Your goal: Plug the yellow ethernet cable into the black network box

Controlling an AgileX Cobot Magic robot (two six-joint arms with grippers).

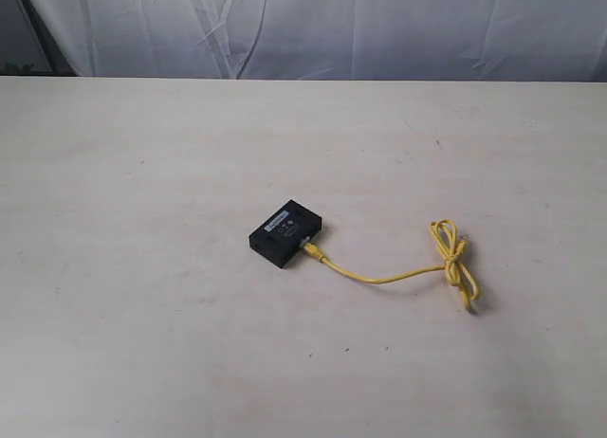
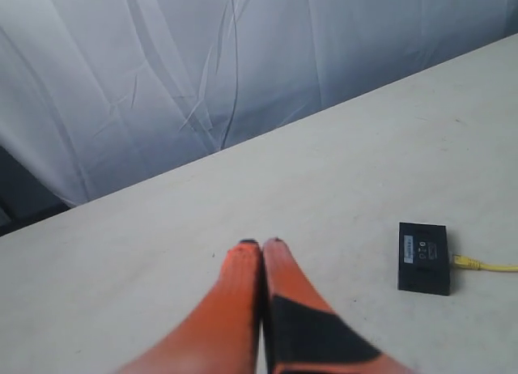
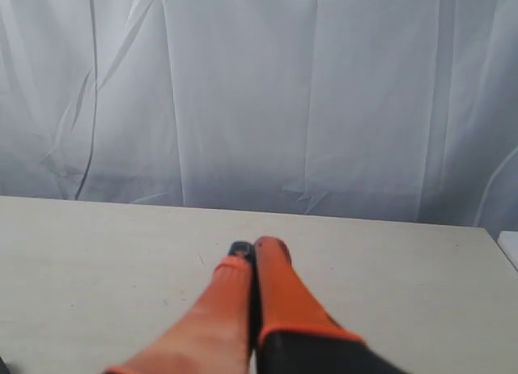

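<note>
The black network box [image 1: 285,234] lies flat near the middle of the table, pale label strip up. The yellow ethernet cable [image 1: 379,276] has one plug in the box's right side and runs right to a knotted bundle of loops [image 1: 453,258], its free end lying beyond. The left wrist view shows the box [image 2: 424,257] with the cable [image 2: 486,265] entering it, well off to the side of my left gripper [image 2: 261,243], whose orange fingers are pressed together, empty. My right gripper [image 3: 256,246] is shut and empty too, over bare table. Neither arm appears in the exterior view.
A pale wooden table [image 1: 142,173] fills the exterior view. A wrinkled white curtain [image 1: 332,26] hangs behind its far edge. The table's corner edge [image 3: 498,243] shows in the right wrist view.
</note>
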